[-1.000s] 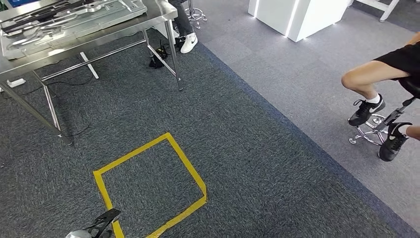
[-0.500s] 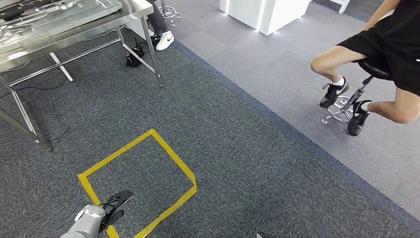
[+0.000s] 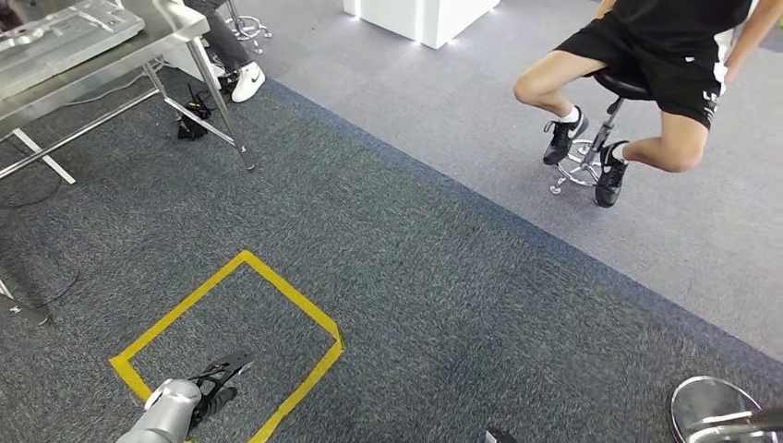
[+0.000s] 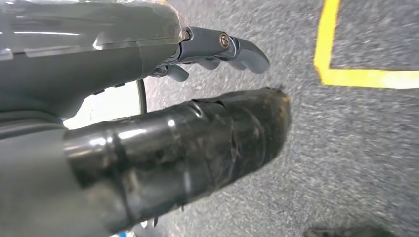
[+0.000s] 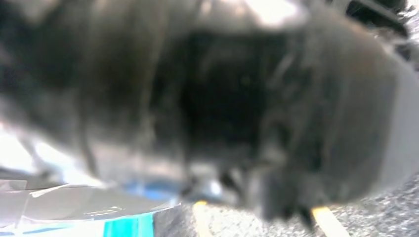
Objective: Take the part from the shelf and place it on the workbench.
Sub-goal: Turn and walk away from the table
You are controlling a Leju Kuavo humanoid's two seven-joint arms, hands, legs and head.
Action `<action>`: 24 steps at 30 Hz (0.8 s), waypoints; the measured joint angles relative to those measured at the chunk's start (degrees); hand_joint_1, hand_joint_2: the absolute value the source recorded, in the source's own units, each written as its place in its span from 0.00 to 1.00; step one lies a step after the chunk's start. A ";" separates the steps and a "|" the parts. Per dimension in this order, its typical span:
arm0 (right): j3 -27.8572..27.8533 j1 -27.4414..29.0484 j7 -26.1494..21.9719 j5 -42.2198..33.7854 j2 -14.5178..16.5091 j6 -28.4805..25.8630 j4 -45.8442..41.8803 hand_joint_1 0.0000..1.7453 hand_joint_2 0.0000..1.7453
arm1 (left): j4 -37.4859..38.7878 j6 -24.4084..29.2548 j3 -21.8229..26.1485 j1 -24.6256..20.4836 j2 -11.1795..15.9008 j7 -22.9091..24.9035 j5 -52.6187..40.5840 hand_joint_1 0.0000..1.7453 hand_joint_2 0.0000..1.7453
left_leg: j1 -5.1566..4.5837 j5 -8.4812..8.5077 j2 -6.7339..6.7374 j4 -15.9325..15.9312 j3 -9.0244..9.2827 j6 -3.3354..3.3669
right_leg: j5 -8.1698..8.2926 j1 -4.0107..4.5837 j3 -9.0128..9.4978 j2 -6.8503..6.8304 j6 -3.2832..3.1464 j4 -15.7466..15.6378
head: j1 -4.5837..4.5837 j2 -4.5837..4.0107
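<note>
Dark blue-grey speckled carpet (image 3: 443, 277) underfoot, paler grey carpet (image 3: 702, 231) beyond it. A bright yellow tape square (image 3: 226, 346) marks the dark patch. Silver steel workbench (image 3: 175, 23), shiny legs. Seated person (image 3: 660, 65) in black shorts, black shoes, white socks. Left hand (image 3: 214, 383) black-fingered on a silver arm.

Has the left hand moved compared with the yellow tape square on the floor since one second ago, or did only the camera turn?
The hand has moved. The whole head view has shifted, so the camera turned. The left hand now lies inside the yellow tape square; before, it lay over the tape's near edge.
</note>
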 joint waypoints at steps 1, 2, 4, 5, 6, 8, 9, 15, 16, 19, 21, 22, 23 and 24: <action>-0.01 0.01 -0.01 -0.07 0.02 0.00 0.00 0.00 0.00 | 0.01 0.03 0.00 0.12 0.00 0.07 -0.13 0.00 0.00 | 0.07 -1.63 -0.61 3.84 -1.75 -0.13 | 0.09 0.02 -0.19 0.56 -0.08 0.05 | -0.02 0.00; -0.01 0.09 -0.01 -0.10 0.03 0.00 0.00 0.00 0.00 | 0.01 0.04 0.00 0.24 -0.01 0.10 -0.25 0.00 0.00 | 0.15 -2.32 -0.84 6.47 -2.97 -0.25 | 0.14 0.03 -0.32 1.16 -0.10 0.13 | -0.02 0.00; -0.01 0.27 -0.01 -0.11 0.03 0.00 0.00 0.00 0.00 | 0.01 0.07 -0.01 0.41 -0.01 0.13 -0.36 0.00 0.00 | 0.37 -0.26 -1.00 5.36 -2.42 -0.39 | 0.16 -0.01 -0.47 2.42 -0.02 0.50 | -0.02 0.00; -0.01 0.31 -0.01 -0.11 0.03 0.00 0.00 0.00 0.00 | 0.01 0.08 -0.01 0.42 -0.01 0.14 -0.39 0.00 0.00 | 0.54 2.00 -1.33 1.77 -0.70 -0.42 | 0.10 -0.06 -0.52 3.06 0.10 0.79 | -0.02 0.00; -0.01 0.32 -0.01 -0.11 0.04 0.00 0.00 0.00 0.00 | 0.01 0.09 -0.01 0.41 0.00 0.14 -0.41 0.00 0.00 | 0.73 3.69 -2.33 -2.05 1.14 -0.45 | 0.03 -0.10 -0.65 3.64 0.30 1.11 | -0.01 0.00; -0.01 0.20 -0.03 -0.11 0.06 0.00 -0.01 0.00 0.00 | 0.01 0.11 -0.01 0.40 -0.01 0.14 -0.43 0.00 0.00 | 0.88 5.36 -4.21 -7.07 3.27 -0.38 | 0.06 -0.08 -1.26 4.69 0.97 1.80 | 0.03 0.00; -0.01 0.21 -0.05 -0.11 0.07 0.00 -0.01 0.00 0.00 | 0.01 0.10 -0.01 0.42 -0.02 0.15 -0.43 0.00 0.00 | 0.82 5.24 -4.70 -7.54 3.36 -0.28 | 0.26 -0.09 -1.62 5.16 1.38 1.88 | 0.03 0.00; -0.01 0.47 0.05 -0.09 0.00 -0.02 -0.02 0.00 0.00 | 0.01 0.12 -0.02 0.24 -0.20 -0.49 -0.70 0.00 1.00 | 0.82 6.66 -1.38 -8.68 3.08 1.81 | -3.95 -0.08 -5.74 1.81 3.11 9.29 | 0.38 0.00; -0.01 0.46 0.14 -0.09 0.00 -0.04 -0.02 0.00 0.00 | 0.01 0.07 -0.02 0.27 -0.20 -0.90 -0.75 0.00 1.00 | 0.67 6.71 -0.71 -8.63 2.94 1.89 | -5.76 -0.16 -7.55 1.04 3.29 13.29 | 0.44 0.00; -0.01 0.63 0.37 -0.09 0.00 -0.07 -0.02 0.00 0.00 | 0.01 0.08 -0.03 0.14 -0.22 -1.77 -0.90 0.00 1.00 | 0.44 6.67 1.11 -8.45 2.72 1.91 | -5.94 -0.27 -8.72 0.27 3.46 16.79 | 0.45 0.00; -0.01 0.61 0.48 -0.09 0.00 -0.09 -0.04 0.00 0.00 | 0.01 0.24 -0.03 -0.13 -0.34 -1.88 -1.16 0.00 1.00 | 0.38 6.58 2.04 -8.44 2.83 1.81 | -2.55 -0.11 -4.50 -0.88 3.05 9.10 | 0.46 0.00; -0.01 0.52 0.52 -0.10 0.00 -0.09 -0.06 0.00 0.00 | 0.01 0.36 -0.05 -0.27 -0.43 -1.80 -1.34 0.00 1.00 | 0.25 6.50 2.48 -8.44 2.87 1.64 | -1.31 0.15 -2.45 -1.80 2.69 5.23 | 0.43 0.00; -0.01 0.40 0.56 -0.11 0.00 -0.09 -0.08 0.00 0.00 | 0.01 0.50 -0.07 -0.38 -0.49 -1.67 -1.52 0.00 1.00 | 0.17 6.44 2.87 -8.45 2.90 1.41 | -0.61 0.43 -1.11 -2.40 2.31 2.52 | 0.43 0.00; -0.01 0.31 0.60 -0.13 0.00 -0.09 -0.10 0.00 0.00 | 0.01 0.66 -0.09 -0.48 -0.53 -1.49 -1.68 0.00 1.00 | 0.11 6.39 3.26 -8.49 2.95 1.13 | -0.47 0.72 -0.56 -2.73 1.97 1.22 | 0.40 0.00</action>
